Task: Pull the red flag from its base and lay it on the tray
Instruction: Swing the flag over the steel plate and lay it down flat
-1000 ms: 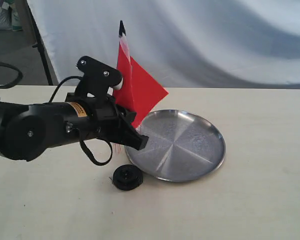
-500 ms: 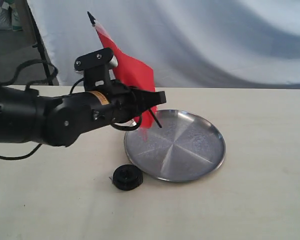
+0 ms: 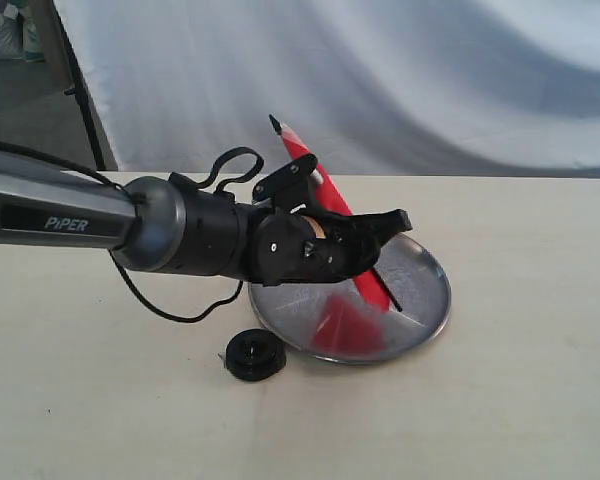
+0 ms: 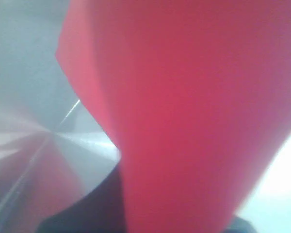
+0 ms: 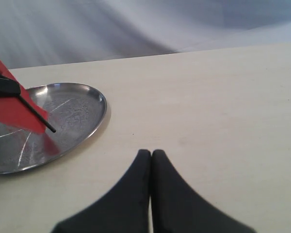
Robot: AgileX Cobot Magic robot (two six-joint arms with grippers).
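Well, in the space of a second the left gripper had carried the small bright red cloth flag on its thin black stick from standing upright at the left edge of the round shiny silver metal tray to leaning to the left over it. The arm now reached across the dish, where before it had hung back at the left. The fingers were clamped on the stick, the pointed tip aimed up and to the far left, the bare lower end down over the right half of the tray. From where I stood I could not tell whether that end touched the metal. The wrist camera saw little but red cloth with silver beneath. The small black round plastic base sat empty on the pale table, just off the tray's near-left rim and apart from it. So I judged the pulling-off done, with only the lowering and letting go left. The stick's low end lay close to the right rim, so laying it flat would want the tip swung down inside the far-left edge, or it might overhang. Open table stretched right and near. The right gripper, fingers pressed together on nothing, hovered over bare table well off to the right.
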